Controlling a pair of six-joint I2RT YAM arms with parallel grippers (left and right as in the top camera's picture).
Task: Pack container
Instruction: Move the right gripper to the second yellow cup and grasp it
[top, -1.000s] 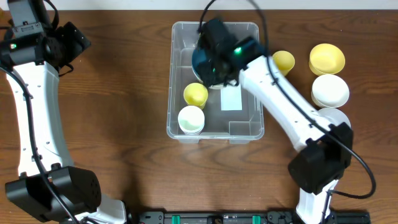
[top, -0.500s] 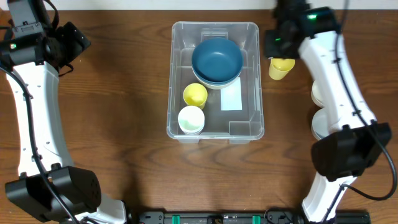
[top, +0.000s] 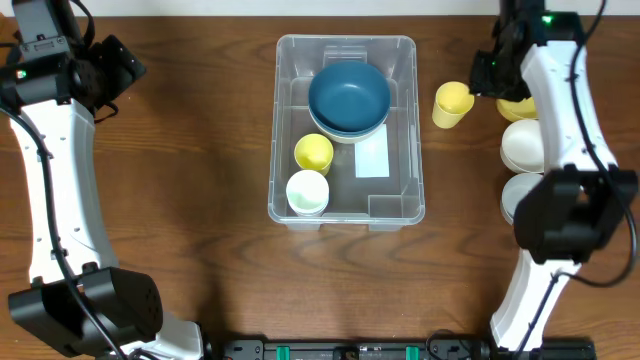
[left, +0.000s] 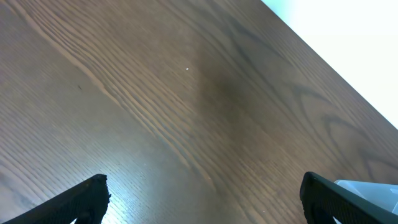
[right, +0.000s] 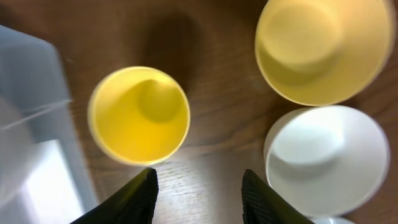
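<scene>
The clear plastic container (top: 400, 200) stands mid-table. It holds a blue bowl (top: 348, 96), a yellow cup (top: 314, 152), a white cup (top: 307, 191) and has a white label (top: 372, 158) on its floor. Its edge shows in the right wrist view (right: 31, 124). My right gripper (top: 492, 75) is open and empty above the table to the container's right, between a yellow cup (top: 451, 103) (right: 138, 115), a yellow bowl (right: 317, 46) and a white bowl (right: 326, 158). My left gripper (left: 202, 199) is open and empty over bare wood at the far left.
To the right of the container a yellow bowl (top: 520, 103), a white bowl (top: 524, 146) and another white bowl (top: 520, 195) lie in a column under my right arm. The table's far edge (left: 348, 81) shows in the left wrist view.
My right arm has swung from over the blue bowl in the container out to the right, past the yellow cup, to the bowls. The blue bowl stays in the container. The left arm has not moved.
</scene>
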